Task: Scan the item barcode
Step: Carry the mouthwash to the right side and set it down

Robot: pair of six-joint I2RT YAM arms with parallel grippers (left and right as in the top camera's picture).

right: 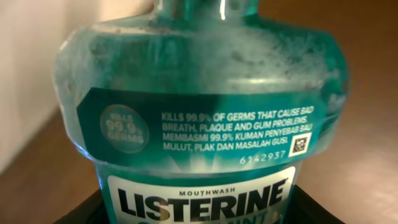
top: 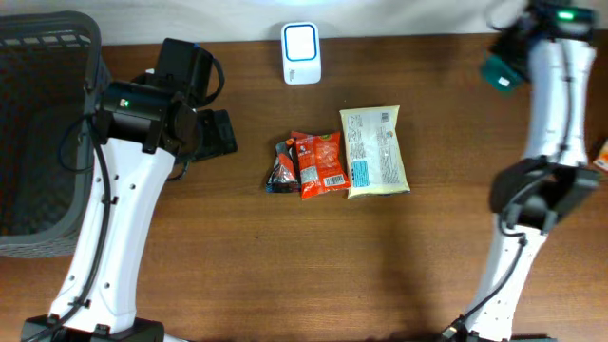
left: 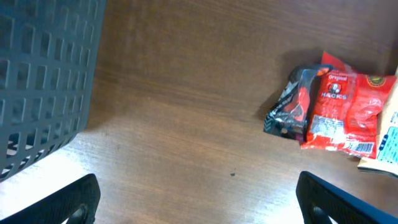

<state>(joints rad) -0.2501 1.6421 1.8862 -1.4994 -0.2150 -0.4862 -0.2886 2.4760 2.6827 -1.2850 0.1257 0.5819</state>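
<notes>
A teal Listerine mouthwash bottle fills the right wrist view, label toward the camera. My right gripper is shut on its lower body, with a dark finger showing at each bottom corner. In the overhead view the bottle hangs at the far right back of the table, under my right gripper. A white scanner stands at the back centre, well left of the bottle. My left gripper hovers open over bare wood at the left, holding nothing.
A dark mesh basket stands at the far left. Mid-table lie a red snack pack, a small dark pack and a cream packet. An orange object peeks in at the right edge.
</notes>
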